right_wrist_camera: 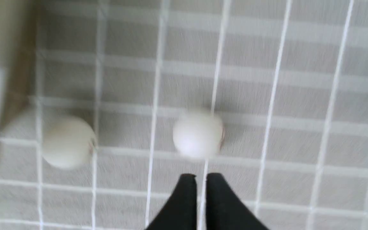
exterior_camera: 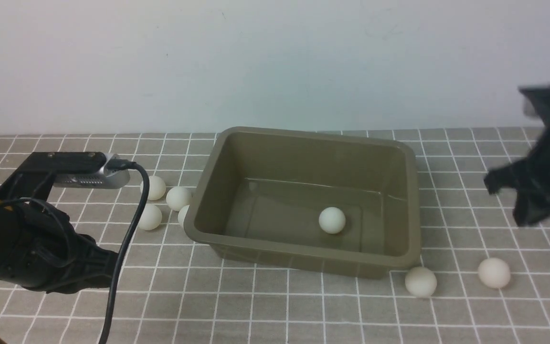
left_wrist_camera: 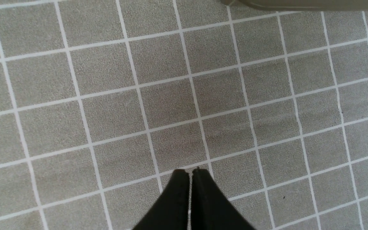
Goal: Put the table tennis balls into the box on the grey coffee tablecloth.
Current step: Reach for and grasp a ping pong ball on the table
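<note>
The left gripper (left_wrist_camera: 190, 172) and right gripper (right_wrist_camera: 201, 177) are clenched, empty. One table tennis ball (exterior_camera: 332, 220) lies in the box (exterior_camera: 303, 255) near its front edge; a second ball (exterior_camera: 420, 281) lies just off its front-right corner

Ground: grey-brown tablecloth (exterior_camera: 275, 306), a thin white grid of small squares all over.
Shallow rectangular olive-brown plastic box (exterior_camera: 303, 255): one flat colour, glossy sheen inside.
Small matte white plastic table tennis balls (exterior_camera: 332, 220): plain off-white. In the blurred right wrist view one ball (right_wrist_camera: 198, 134) shows a faint reddish edge mark, possibly print.
Left gripper (left_wrist_camera: 189, 174) and right gripper (right_wrist_camera: 201, 177): black.
Back wall (exterior_camera: 275, 62): pale, unpatterned.
</note>
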